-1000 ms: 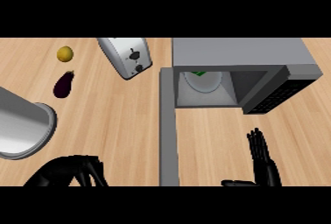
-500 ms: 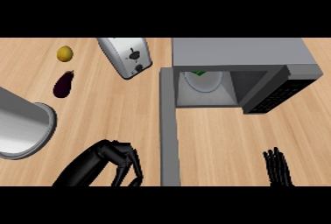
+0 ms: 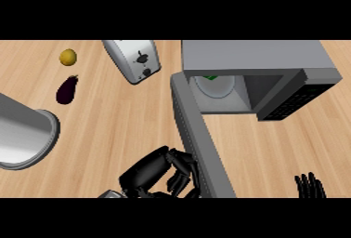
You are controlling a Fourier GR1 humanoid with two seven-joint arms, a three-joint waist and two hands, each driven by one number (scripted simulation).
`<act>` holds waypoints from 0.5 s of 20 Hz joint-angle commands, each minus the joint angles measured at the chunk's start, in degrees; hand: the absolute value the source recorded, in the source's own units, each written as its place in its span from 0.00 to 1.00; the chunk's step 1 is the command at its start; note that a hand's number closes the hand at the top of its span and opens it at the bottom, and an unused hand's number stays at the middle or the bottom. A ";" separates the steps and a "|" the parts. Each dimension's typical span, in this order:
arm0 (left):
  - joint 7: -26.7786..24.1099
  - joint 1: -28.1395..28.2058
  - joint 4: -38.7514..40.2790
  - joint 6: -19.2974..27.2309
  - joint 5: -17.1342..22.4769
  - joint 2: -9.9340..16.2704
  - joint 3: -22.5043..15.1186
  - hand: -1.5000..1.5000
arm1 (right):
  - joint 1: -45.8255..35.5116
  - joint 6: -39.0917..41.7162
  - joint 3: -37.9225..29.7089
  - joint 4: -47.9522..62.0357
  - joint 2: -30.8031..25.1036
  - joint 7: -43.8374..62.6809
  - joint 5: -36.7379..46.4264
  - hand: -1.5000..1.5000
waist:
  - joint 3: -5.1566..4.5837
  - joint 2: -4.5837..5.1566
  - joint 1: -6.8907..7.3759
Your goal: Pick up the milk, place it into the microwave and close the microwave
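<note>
The milk (image 3: 214, 86), a white carton with a green top, stands inside the grey microwave (image 3: 254, 58) at the upper right. The microwave's door (image 3: 198, 135) is swung wide open and runs down the middle of the view toward the lower edge. My left hand (image 3: 156, 174) is just left of the door's lower part, its fingers curled and touching the door's outer face, holding nothing. My right hand (image 3: 310, 186) rests open at the lower right edge, fingers up, well apart from the microwave.
A silver toaster (image 3: 133, 60) lies left of the microwave. A yellow lemon (image 3: 67, 56) and a dark eggplant (image 3: 66, 89) sit at the upper left. A large metal pot (image 3: 24, 135) lies at the left edge.
My left hand has moved up and to the right until it reaches the open door. My right hand has sunk toward the lower right edge. The door has begun to swing closed.
</note>
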 commanded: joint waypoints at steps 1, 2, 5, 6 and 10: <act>-0.65 -3.23 6.33 6.48 -2.82 -0.39 -8.62 1.00 | 6.35 5.09 0.16 -5.72 -2.38 -1.96 -1.89 0.00 | 0.00 -0.01 -0.19; -4.99 -8.93 14.50 9.68 -2.77 -0.39 -7.84 1.00 | 4.39 4.24 1.85 -5.07 -0.67 -2.17 -1.09 0.00 | -0.01 0.18 -0.78; -2.65 -13.26 19.81 16.61 2.10 -0.40 -16.12 1.00 | 4.25 5.70 1.74 -10.51 -2.90 1.12 -3.30 0.00 | -0.04 0.30 -1.75; -0.11 -14.02 18.95 18.71 4.60 -0.40 -18.81 1.00 | 5.78 8.02 1.52 -11.17 -4.05 0.03 -4.61 0.00 | -0.01 0.21 -1.77; 1.67 -18.90 22.97 27.80 11.17 -0.40 -25.57 1.00 | 6.75 8.66 2.99 -16.34 -4.80 0.35 -5.70 0.00 | -0.04 0.39 -4.15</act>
